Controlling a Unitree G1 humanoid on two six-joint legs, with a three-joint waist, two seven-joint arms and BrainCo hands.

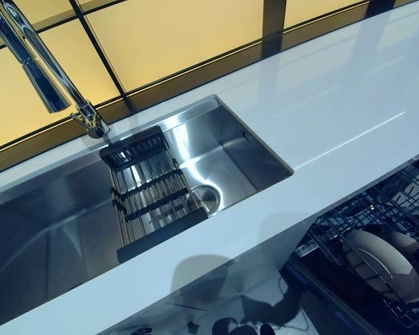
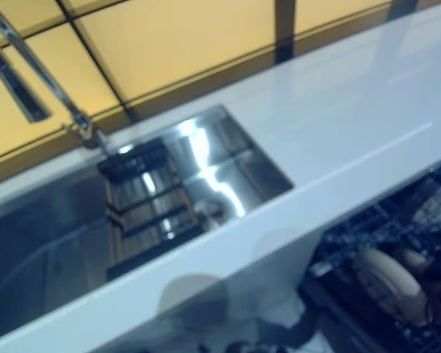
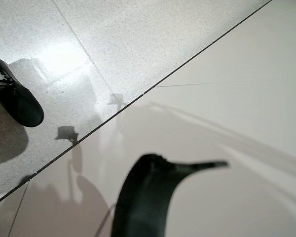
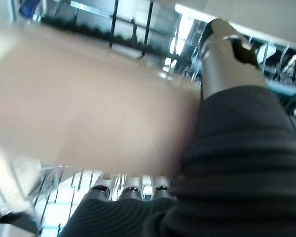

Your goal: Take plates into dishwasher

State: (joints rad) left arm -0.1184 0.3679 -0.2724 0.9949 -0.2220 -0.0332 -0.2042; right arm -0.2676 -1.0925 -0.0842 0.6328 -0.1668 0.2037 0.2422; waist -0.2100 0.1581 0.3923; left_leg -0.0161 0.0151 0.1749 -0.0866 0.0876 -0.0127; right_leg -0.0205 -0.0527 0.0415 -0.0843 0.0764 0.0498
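In the right wrist view my right hand (image 4: pixel 227 163) is open at a beige plate (image 4: pixel 89 98). The thumb lies over the plate's rim and the fingers (image 4: pixel 130 192) lie open beneath it, over the wires of the dishwasher rack (image 4: pixel 113 24). In the left eye view a beige plate (image 1: pixel 380 262) stands on edge in the dark wire dishwasher rack (image 1: pixel 335 230) at the lower right, below the counter. The right hand itself does not show there. Only dark shadows show, low beside a white cabinet front.
A white counter (image 1: pixel 335 105) runs across the view, with a steel sink (image 1: pixel 223 150) set into it. A dark slatted drainer (image 1: pixel 150 192) lies across the sink. A chrome tap (image 1: pixel 42 70) stands behind it. The speckled floor (image 3: pixel 138 39) lies below.
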